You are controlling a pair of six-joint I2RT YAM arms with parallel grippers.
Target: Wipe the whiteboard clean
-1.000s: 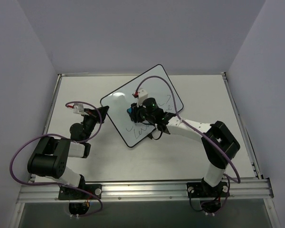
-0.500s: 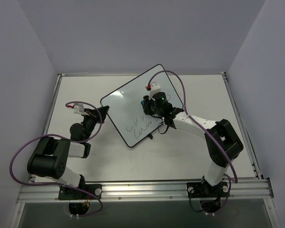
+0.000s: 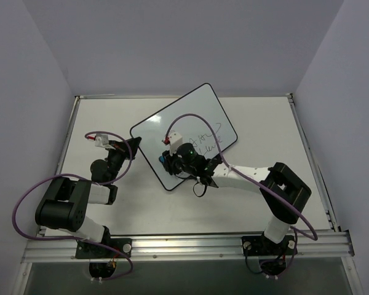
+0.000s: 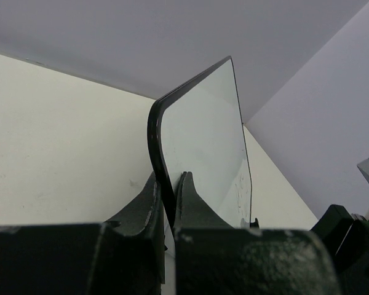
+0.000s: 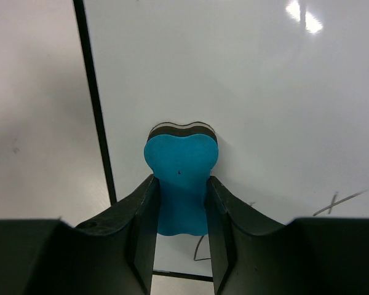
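The whiteboard (image 3: 190, 114) lies skewed on the table, with black scribbles (image 3: 206, 139) on its right part. My left gripper (image 3: 134, 142) is shut on the board's left corner; in the left wrist view the fingertips (image 4: 170, 178) pinch the black frame (image 4: 155, 132). My right gripper (image 3: 166, 158) is shut on a blue eraser (image 5: 181, 153), which is pressed flat on the board (image 5: 246, 74) near its lower-left edge. A few pen strokes (image 5: 338, 200) show beside the right finger.
The white table (image 3: 277, 129) is walled on the left, back and right by pale panels. A metal rail (image 3: 190, 246) carries both arm bases at the near edge. Purple cables loop over each arm.
The right gripper swept with the eraser from the board's middle down to its lower left. The scribbles at the upper right are now uncovered. The left gripper has not moved.
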